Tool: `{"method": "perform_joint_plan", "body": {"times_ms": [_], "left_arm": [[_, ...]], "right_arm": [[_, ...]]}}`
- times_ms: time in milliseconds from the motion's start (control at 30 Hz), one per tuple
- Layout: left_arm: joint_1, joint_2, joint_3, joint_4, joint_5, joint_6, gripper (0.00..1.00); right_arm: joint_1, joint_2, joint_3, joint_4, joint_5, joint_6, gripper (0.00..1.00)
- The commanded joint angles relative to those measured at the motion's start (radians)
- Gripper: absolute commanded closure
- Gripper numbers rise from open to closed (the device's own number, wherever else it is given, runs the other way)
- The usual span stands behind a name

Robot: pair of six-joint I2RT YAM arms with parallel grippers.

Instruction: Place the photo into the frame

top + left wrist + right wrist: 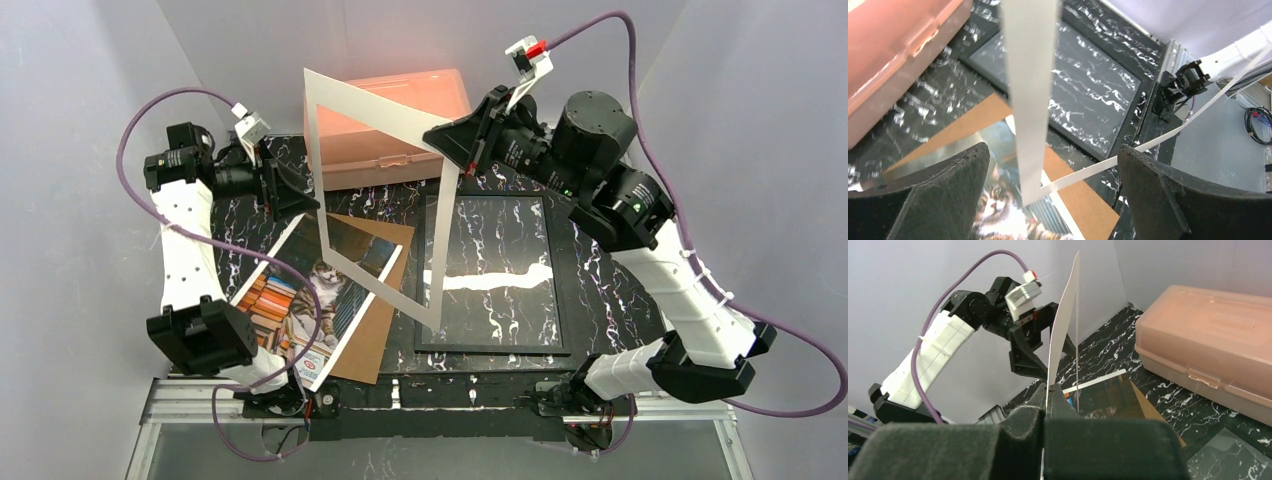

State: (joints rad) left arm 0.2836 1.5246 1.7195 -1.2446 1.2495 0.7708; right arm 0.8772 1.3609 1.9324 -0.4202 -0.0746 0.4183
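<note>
The photo (310, 295), a cat beside orange-red books, lies face up at the left on the brown backing board (385, 310). The black frame (490, 346) lies flat in the middle, its pane showing the marbled table. My right gripper (452, 140) is shut on the top corner of the white mat sheet (375, 110), holding it upright in the air above the board and the frame's left edge. In the right wrist view the gripper (1048, 390) pinches the mat (1063, 335) edge-on. My left gripper (295, 190) is open and empty above the photo's far end (998, 210), with the mat strip (1030, 90) in front of it.
A peach plastic box (395, 120) stands at the back, behind the mat; it also shows in the left wrist view (893, 55) and in the right wrist view (1208, 340). Grey walls close in the left, right and back. The metal rail (400, 400) runs along the near edge.
</note>
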Motion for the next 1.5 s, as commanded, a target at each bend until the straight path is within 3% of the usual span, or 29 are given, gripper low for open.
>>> {"method": "perform_joint_plan", "body": {"times_ms": [0,133,400,667,833,900,1133,1200,1233,1267,1467], "left_arm": [[0.004,-0.083,-0.076,-0.013,0.206,0.139,0.02],[0.003,-0.067,-0.08,-0.005,0.229,0.099,0.02],[-0.022,-0.072,-0.159,-0.085,0.279,0.286,0.02],[-0.031,-0.024,-0.153,-0.101,0.258,0.364,0.02],[-0.032,0.014,-0.129,-0.225,0.252,0.494,0.02],[-0.032,0.048,-0.092,-0.391,0.241,0.664,0.02],[-0.039,0.066,-0.077,-0.438,0.264,0.687,0.21],[-0.047,0.061,-0.068,-0.437,0.274,0.687,0.15],[-0.049,0.059,-0.06,-0.437,0.279,0.689,0.05],[-0.049,0.056,-0.055,-0.437,0.282,0.692,0.02],[-0.05,0.067,-0.043,-0.435,0.272,0.734,0.02]], "right_arm": [[-0.007,-0.068,-0.025,-0.021,0.018,0.018,0.99],[-0.009,-0.096,-0.058,-0.012,0.021,0.023,0.99],[-0.019,-0.089,-0.087,0.026,-0.035,0.057,0.99],[-0.061,-0.051,-0.065,0.038,-0.134,0.082,0.99],[-0.133,-0.037,-0.082,0.07,-0.221,0.114,0.99],[-0.164,-0.035,-0.095,0.09,-0.243,0.122,0.99],[-0.318,-0.029,-0.235,0.297,-0.405,0.248,0.99],[-0.366,-0.022,-0.27,0.39,-0.474,0.329,0.99],[-0.384,-0.018,-0.28,0.426,-0.498,0.371,0.99],[-0.394,-0.015,-0.281,0.451,-0.511,0.384,0.99],[-0.398,-0.005,-0.253,0.433,-0.568,0.378,0.99]]}}
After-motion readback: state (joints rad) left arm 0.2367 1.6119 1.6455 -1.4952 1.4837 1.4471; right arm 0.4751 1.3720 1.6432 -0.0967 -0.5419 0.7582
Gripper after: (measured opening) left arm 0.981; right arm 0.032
